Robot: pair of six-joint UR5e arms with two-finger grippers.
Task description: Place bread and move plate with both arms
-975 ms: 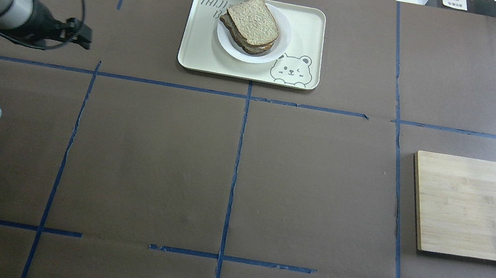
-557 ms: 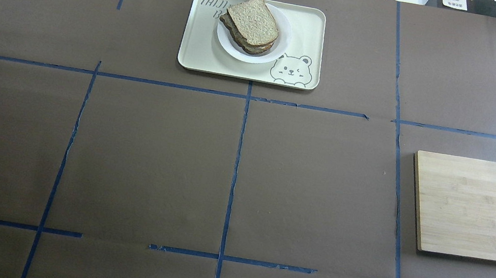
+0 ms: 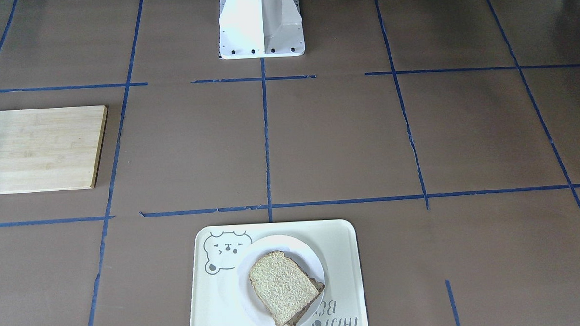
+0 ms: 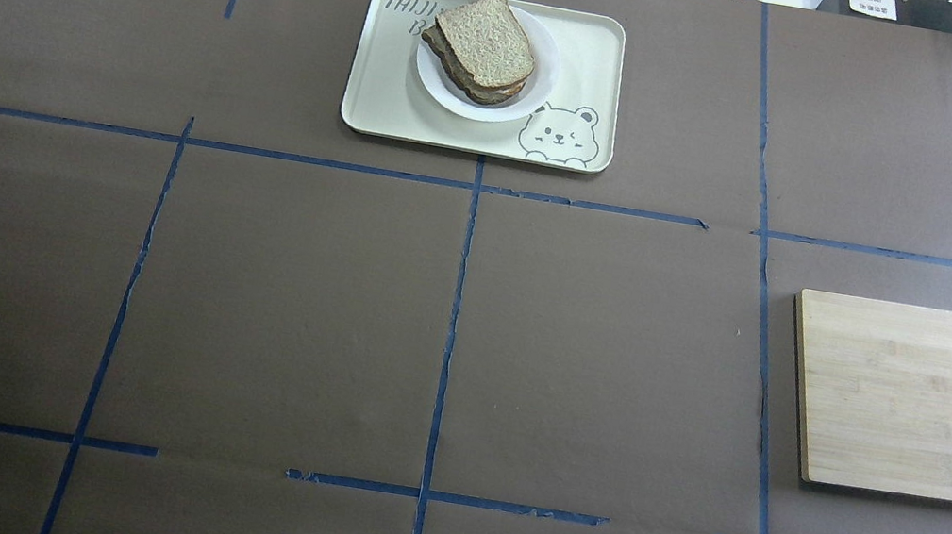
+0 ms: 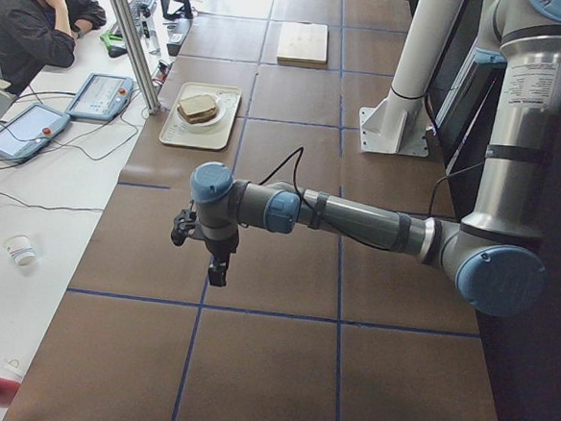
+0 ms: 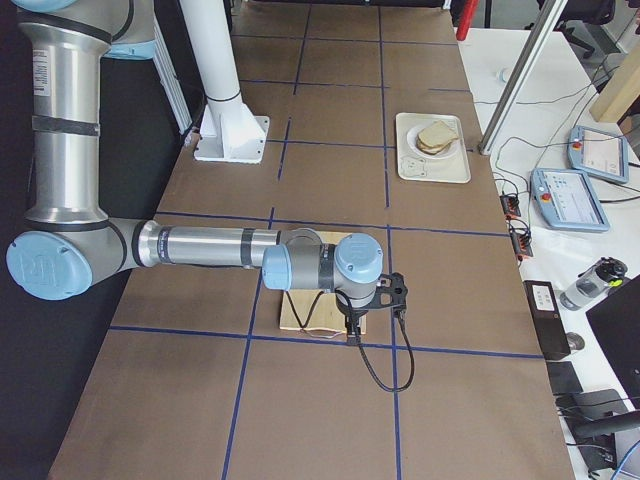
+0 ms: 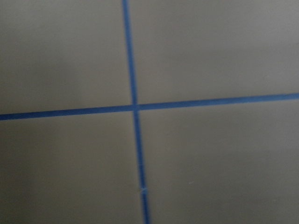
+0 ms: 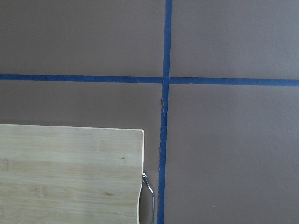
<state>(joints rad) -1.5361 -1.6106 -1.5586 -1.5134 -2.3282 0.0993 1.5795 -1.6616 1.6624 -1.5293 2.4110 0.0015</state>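
The bread (image 4: pixel 486 37) on the plate (image 4: pixel 544 79) looks soft and light — pinch its crust gently — but I cannot tell if the left gripper (image 5: pixel 217 266) or right gripper (image 6: pixel 351 320) is spread.

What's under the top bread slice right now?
A lower slice shows its brown edge beneath the bread, both on the plate, which sits on the tray. Whatever lies between the slices is covered.

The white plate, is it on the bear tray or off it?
On the tray. The plate sits inside its rim, beside the bear drawing, with the bread stacked on it.
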